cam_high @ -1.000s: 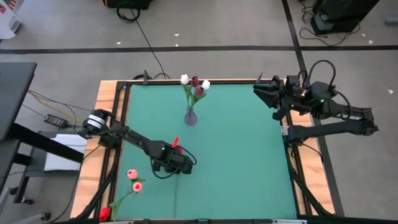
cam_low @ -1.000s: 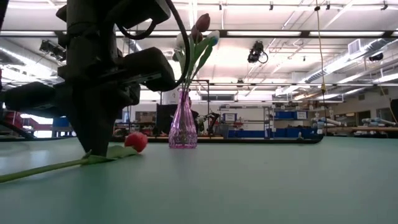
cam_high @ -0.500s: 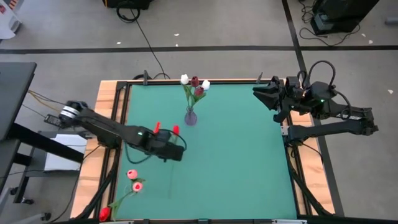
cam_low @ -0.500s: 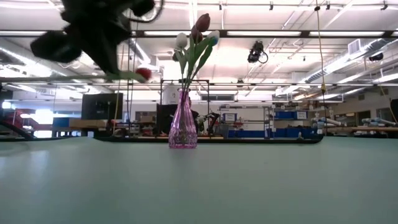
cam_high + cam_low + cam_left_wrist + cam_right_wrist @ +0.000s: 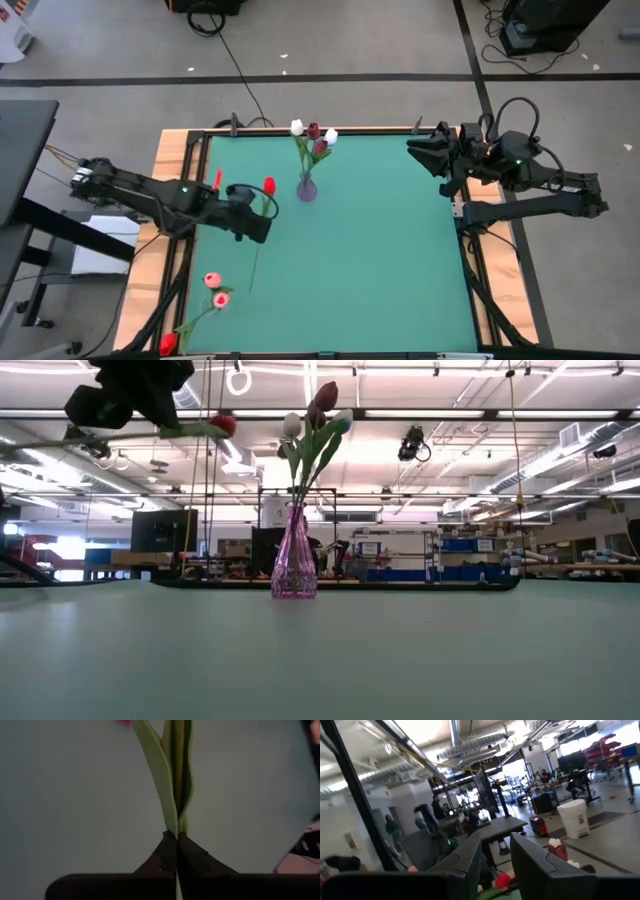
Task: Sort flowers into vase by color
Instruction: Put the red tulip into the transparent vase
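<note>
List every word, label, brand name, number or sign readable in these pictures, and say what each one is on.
No readable text in any view.
The vase, the flowers and the green table carry no markings.
Signs and bins in the room behind, seen in the low and right wrist views: too small and blurred to read.

A bright red tulip (image 5: 268,186) hangs mid-air; 4 stand in the vase (image 5: 306,187), 3 lie at the table edge.
</note>
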`<move>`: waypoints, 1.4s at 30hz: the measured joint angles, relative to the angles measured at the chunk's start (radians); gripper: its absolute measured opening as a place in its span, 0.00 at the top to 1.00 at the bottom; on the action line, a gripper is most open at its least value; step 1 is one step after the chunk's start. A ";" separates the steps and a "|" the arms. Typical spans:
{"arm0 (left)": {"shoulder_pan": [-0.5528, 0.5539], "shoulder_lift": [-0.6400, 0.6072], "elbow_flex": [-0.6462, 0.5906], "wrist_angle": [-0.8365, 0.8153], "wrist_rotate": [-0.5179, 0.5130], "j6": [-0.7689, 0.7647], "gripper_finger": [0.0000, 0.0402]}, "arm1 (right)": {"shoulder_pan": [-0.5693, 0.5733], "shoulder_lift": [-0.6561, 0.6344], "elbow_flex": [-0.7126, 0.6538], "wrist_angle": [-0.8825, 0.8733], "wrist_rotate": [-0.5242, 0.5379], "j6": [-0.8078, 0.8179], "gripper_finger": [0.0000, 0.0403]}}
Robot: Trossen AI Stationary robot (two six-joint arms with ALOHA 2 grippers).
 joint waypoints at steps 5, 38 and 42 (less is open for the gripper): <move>0.017 -0.094 0.000 0.005 -0.001 0.130 0.98 | 0.009 0.012 0.000 -0.064 -0.028 -0.103 0.73; -0.027 -0.667 0.000 0.201 0.643 1.152 0.99 | 0.029 0.477 0.000 0.118 0.096 0.062 0.80; -0.027 -0.637 -0.003 0.278 0.706 1.239 0.99 | 0.029 0.454 0.000 0.138 0.148 0.062 0.81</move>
